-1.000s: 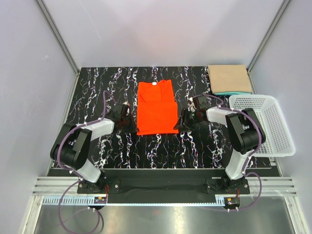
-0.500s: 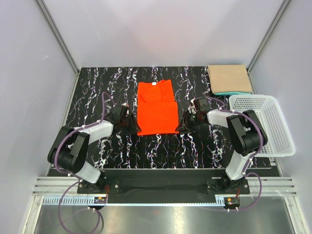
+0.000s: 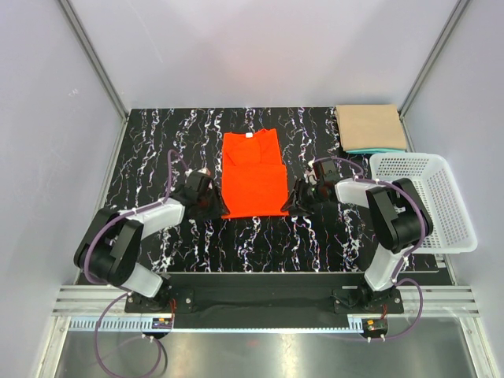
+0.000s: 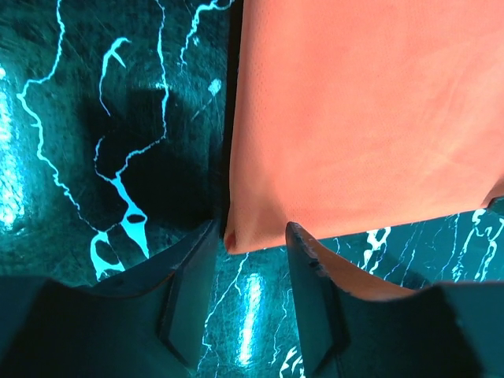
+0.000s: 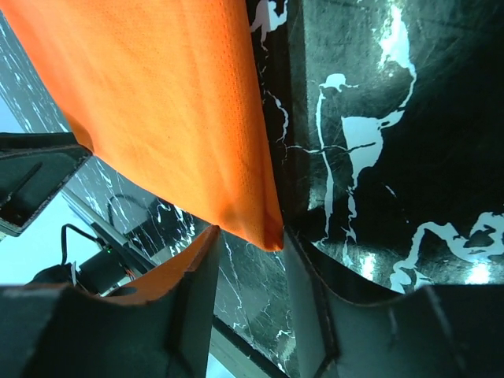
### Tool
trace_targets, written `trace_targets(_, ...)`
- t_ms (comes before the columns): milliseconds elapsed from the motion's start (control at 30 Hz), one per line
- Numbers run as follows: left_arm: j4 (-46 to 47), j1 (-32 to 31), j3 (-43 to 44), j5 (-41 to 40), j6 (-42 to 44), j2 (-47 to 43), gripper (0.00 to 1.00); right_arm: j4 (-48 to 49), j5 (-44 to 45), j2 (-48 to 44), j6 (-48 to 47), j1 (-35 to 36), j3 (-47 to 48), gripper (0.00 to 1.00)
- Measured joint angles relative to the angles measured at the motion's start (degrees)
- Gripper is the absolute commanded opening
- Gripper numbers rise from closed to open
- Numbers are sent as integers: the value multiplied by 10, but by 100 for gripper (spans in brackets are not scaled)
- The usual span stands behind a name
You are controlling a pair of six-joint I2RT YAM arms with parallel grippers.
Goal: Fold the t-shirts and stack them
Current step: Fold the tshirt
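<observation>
Orange t-shirt (image 3: pixel 253 177) corners between parted fingers: left gripper (image 4: pixel 250 233); right gripper (image 5: pixel 250 235)

Top view: I see bright, even overhead light. The back wall is slightly washed out, and only soft shadows lie under the arms on the bench (image 3: pixel 150 142). Focus is sharp throughout.

Left wrist view: strong teal cast, so the orange-red t-shirt (image 4: pixel 362 110) reads salmon. I note glare patches on the glossy bench at the left edge. The left tool (image 4: pixel 253 232) is dark and soft-focused.

Right wrist view: truer colour, cloth saturated, weave visible. A dark shadow band runs beside its edge, and the right tool (image 5: pixel 250 236) is underexposed.
</observation>
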Motion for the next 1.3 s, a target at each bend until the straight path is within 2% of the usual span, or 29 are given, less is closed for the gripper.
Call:
trace_targets(200, -11, -7, -2, -12, 0, -7, 48, 12, 1, -5, 5, 1, -9, 44)
trace_targets(333, -31, -10, -3, -23, 1, -17, 47, 15, 4, -5, 5, 1, -14, 34)
trace_targets(367, -31, -10, -4, -24, 2, -18, 45, 16, 5, -5, 5, 1, -14, 29)
trace_targets(433, -27, -10, -8, -23, 2, -18, 43, 17, 9, -5, 5, 1, -17, 26)
trace_targets(533, -10, -9, -17, -12, -4, -19, 33, 19, 7, -5, 6, 1, -22, 21)
trace_targets(567, -6, -9, -19, -7, -5, -17, 23, 21, 7, -5, 6, 1, -23, 20)
trace_targets(633, 8, -8, -22, 8, -14, -8, 11, 23, 7, -5, 5, 1, -26, 9)
trace_targets(667, 15, -8, -23, 15, -16, -5, 0, 24, 8, -5, 5, 1, -28, 4)
trace_targets(700, 21, -8, -24, 21, -19, -3, 0, 26, 7, -5, 5, 0, -30, 0)
trace_targets(900, 29, -9, -42, 38, -26, -20, 0, 21, 10, -20, 2, 1, -43, 0)
trace_targets(1133, -62, -21, -70, 44, -38, -115, 0, -36, 50, -81, -4, 19, -77, 0)
trace_targets(1300, -97, -29, -94, 51, -44, -196, 0, -83, 78, -166, -1, 53, -120, 0)
